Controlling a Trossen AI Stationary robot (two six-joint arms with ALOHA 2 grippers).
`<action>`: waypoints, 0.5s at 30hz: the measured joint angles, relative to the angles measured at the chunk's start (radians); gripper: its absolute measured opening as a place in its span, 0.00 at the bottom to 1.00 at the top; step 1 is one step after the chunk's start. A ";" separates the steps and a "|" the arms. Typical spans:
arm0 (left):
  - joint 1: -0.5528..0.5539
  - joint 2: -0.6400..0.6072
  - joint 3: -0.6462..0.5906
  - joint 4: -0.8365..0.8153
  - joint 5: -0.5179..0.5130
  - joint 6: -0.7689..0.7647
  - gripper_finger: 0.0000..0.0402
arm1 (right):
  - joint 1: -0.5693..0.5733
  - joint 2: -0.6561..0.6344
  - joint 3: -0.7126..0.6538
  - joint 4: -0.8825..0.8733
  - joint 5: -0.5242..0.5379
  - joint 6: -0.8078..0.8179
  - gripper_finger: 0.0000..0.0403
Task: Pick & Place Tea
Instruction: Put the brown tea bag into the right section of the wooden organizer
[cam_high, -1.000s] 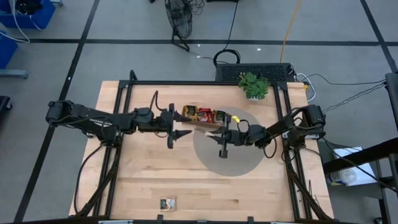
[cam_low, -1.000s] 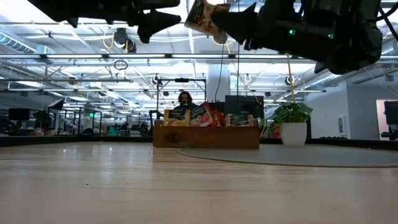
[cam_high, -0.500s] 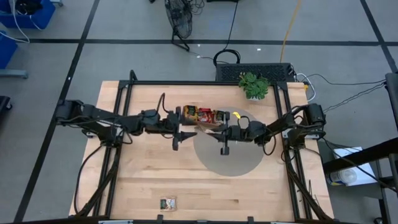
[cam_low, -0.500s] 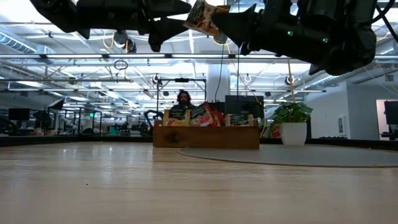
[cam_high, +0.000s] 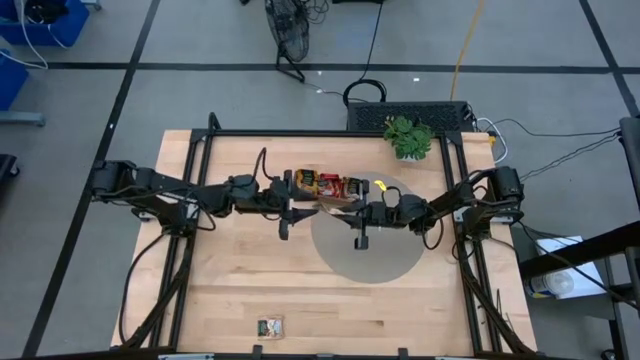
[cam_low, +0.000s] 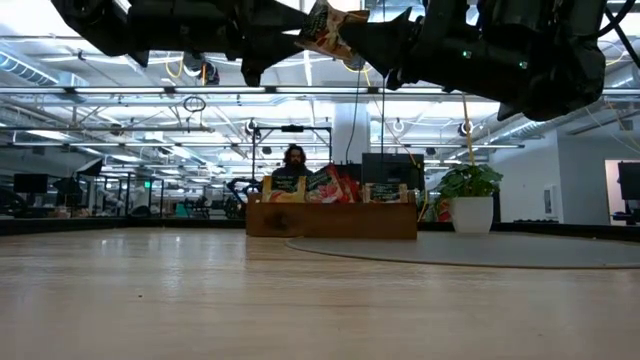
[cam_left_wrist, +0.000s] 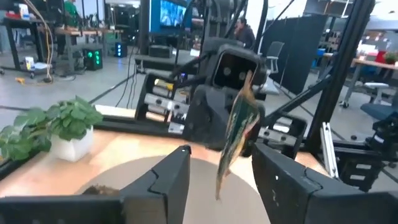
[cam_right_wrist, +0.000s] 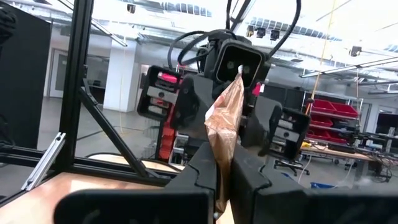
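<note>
A tea sachet (cam_high: 325, 204) hangs high over the table's middle, just near the brown tray (cam_high: 318, 195) with more sachets. My right gripper (cam_high: 348, 207) comes from the table's right and is shut on it. My left gripper (cam_left_wrist: 221, 160) comes level from the left and is open. Its two fingers stand on either side of the sachet's free end (cam_left_wrist: 231, 146), with a gap on each side. The low view shows the sachet (cam_low: 325, 27) between the two grippers, far above the tabletop. My right gripper pinches the sachet between its two fingers at one edge (cam_right_wrist: 222, 160). The fingers come nearly level from the table's right. The sachet stands on edge, lifted clear of table and tray, and sticks out past the fingertips toward the left arm.
A grey round mat (cam_high: 380, 255) lies under the right gripper. A potted plant (cam_high: 408, 136) stands at the far right. One loose sachet (cam_high: 270, 326) lies by the near edge. The left and near parts of the wooden tabletop (cam_high: 230, 280) are bare.
My left gripper has gone toward the table's right, up to the held sachet, and its fingers now stand around the sachet's free end. The right gripper and the sachet have stayed in place.
</note>
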 joint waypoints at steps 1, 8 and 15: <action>0.000 0.001 0.001 0.003 0.000 0.000 0.43 | 0.000 0.000 0.000 -0.001 0.000 0.000 0.02; 0.000 0.054 0.066 -0.007 0.031 -0.018 0.41 | 0.000 0.000 0.000 -0.011 0.000 0.007 0.02; 0.000 0.055 0.096 -0.100 0.045 0.012 0.39 | 0.000 0.000 0.000 -0.018 0.002 0.007 0.02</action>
